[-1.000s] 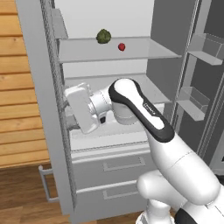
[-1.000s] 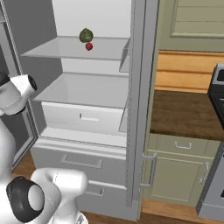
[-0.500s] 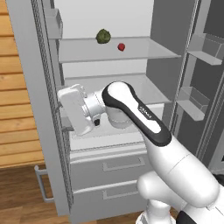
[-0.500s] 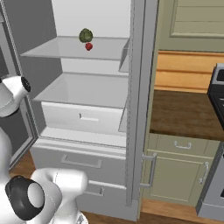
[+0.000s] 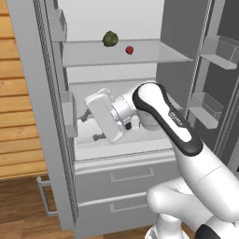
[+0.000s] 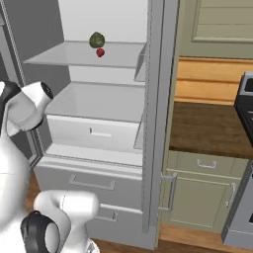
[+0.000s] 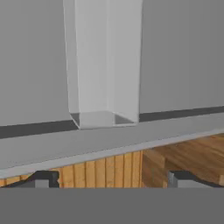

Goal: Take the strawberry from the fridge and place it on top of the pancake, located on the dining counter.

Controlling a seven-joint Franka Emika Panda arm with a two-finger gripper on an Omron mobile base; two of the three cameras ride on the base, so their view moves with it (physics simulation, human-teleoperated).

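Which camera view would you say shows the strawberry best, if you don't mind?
The left base view: the strawberry sits unobstructed on the fridge shelf. The right base view shows it about the same size, tucked under the green ball.

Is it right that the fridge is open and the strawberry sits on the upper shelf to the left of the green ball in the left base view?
Not quite. In the left base view the strawberry sits to the right of the green ball, not the left. The rest holds: the fridge is open and both lie on the upper shelf.
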